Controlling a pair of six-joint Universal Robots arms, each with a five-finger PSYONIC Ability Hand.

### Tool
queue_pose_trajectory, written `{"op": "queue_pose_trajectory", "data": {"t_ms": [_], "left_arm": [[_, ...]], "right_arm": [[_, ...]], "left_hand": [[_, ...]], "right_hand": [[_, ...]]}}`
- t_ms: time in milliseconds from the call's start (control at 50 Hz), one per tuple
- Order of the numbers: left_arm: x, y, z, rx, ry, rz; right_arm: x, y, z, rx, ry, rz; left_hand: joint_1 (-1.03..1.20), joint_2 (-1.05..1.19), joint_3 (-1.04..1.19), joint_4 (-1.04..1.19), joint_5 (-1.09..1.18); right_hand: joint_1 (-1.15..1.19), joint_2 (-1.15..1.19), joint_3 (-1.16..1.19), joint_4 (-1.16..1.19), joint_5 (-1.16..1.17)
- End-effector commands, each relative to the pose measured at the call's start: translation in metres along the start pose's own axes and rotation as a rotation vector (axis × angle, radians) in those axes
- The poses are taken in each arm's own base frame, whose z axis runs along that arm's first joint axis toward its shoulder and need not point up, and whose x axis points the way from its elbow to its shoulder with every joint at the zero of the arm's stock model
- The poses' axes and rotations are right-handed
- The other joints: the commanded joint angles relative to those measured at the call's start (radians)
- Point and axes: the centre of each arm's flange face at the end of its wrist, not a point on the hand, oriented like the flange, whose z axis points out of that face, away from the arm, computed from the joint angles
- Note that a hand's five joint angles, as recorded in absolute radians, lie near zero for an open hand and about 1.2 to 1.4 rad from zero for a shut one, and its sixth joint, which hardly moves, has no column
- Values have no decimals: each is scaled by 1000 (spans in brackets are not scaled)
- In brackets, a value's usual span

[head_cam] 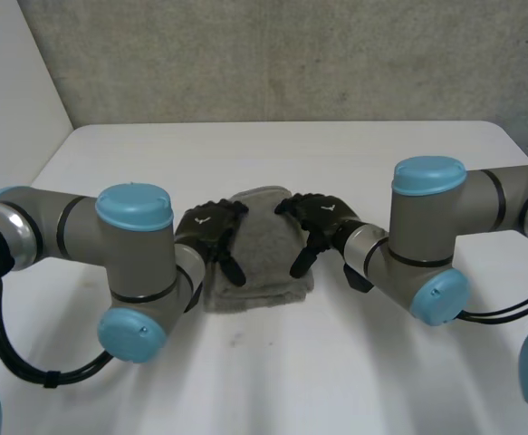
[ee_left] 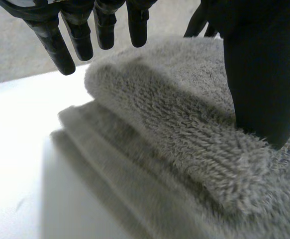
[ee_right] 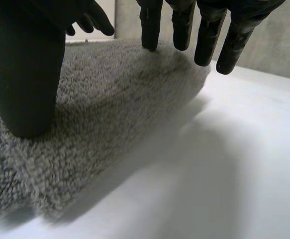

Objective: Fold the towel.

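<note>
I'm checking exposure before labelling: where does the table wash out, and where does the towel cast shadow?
Left wrist view: the table beside the towel glares near-white, with a grey shadow band along the towel's layered edge. Right wrist view: a broad soft shadow lies on the table beside the towel. Head view: even light, faint shadow at the towel's near edge.

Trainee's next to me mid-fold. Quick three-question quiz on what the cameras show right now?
1. True or false: the towel lies spread out in a single layer.
2. The left hand and right hand are: A) both on the towel; B) both on bare table; C) one on it, one raised away.
3. Fill in: the table is ____.
Key: 1 false, it is folded in layers; 2 A; 3 white.
</note>
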Motion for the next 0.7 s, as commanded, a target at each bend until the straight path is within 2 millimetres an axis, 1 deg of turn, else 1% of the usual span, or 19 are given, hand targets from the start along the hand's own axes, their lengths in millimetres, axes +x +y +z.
{"op": "queue_pose_trajectory", "data": {"t_ms": [20,120,140,160,200,220,260,280,300,320,360,380,420,440,460,480,520,580,700], "left_arm": [[-4,2,-10,-37,-32,83],[1,-14,-19,3,-20,109],[4,-25,-25,33,-12,104],[4,-25,-25,33,-12,104],[13,-56,-40,121,7,102],[13,-56,-40,122,7,102],[17,-94,-59,234,14,93],[17,-94,-59,235,14,93],[15,-114,-69,289,8,86],[15,-114,-69,290,7,86],[4,-146,-91,372,-26,66],[4,-147,-91,373,-27,66],[-23,-168,-107,405,-120,50],[-23,-169,-107,405,-120,50],[-35,-176,-116,405,-156,43],[-35,-176,-116,405,-157,43],[-51,-186,-135,386,-206,36],[-57,-186,-146,351,-222,34],[-58,-187,-148,346,-211,33]], "right_arm": [[-11,6,5,-44,-23,-27],[-12,-11,1,-6,-12,-108],[-12,-29,-5,36,0,-139],[-12,-29,-6,37,0,-139],[-16,-69,-25,139,26,-176],[-16,-70,-26,140,26,-176],[-13,-108,-48,244,103,-181],[-13,-108,-48,245,103,-181],[-12,-125,-61,301,144,-179],[-12,-125,-62,302,145,-178],[-1,-154,-89,409,248,-176],[-1,-154,-90,409,249,-176],[25,-170,-114,459,380,-171],[25,-170,-114,459,381,-171],[33,-172,-123,459,421,-166],[38,-171,-130,443,442,-162],[39,-170,-136,423,450,-157],[38,-166,-144,382,456,-146],[36,-156,-146,335,455,-138]], "left_hand": [[-1,15,11,12,-27],[-1,15,11,12,-27],[-1,15,11,12,-27],[-1,15,11,12,-27],[-4,12,8,10,-29],[-4,12,8,9,-29],[-4,12,8,9,-29],[-4,12,8,9,-29],[-5,11,7,9,-30],[-5,11,7,9,-30],[-4,12,8,9,-29],[-4,12,8,9,-29],[-4,12,8,9,-30],[-4,12,8,9,-29],[-1,15,11,12,-27],[-1,15,11,12,-27],[-5,11,7,9,-30],[-4,12,8,9,-30],[-5,11,7,9,-30]], "right_hand": [[-34,-48,-39,-57,-50],[-34,-48,-39,-57,-50],[-34,-48,-39,-57,-50],[-34,-48,-39,-57,-50],[-34,-48,-39,-57,-50],[-34,-48,-39,-57,-50],[-34,-48,-39,-57,-50],[-34,-48,-39,-57,-50],[-34,-48,-39,-57,-50],[-34,-48,-39,-57,-50],[-34,-48,-39,-57,-50],[-34,-48,-39,-57,-50],[-34,-48,-39,-57,-50],[-34,-48,-39,-57,-50],[-34,-48,-39,-57,-50],[-34,-48,-39,-57,-50],[-34,-48,-39,-57,-50],[-34,-48,-39,-57,-50],[-34,-48,-39,-57,-50]]}}
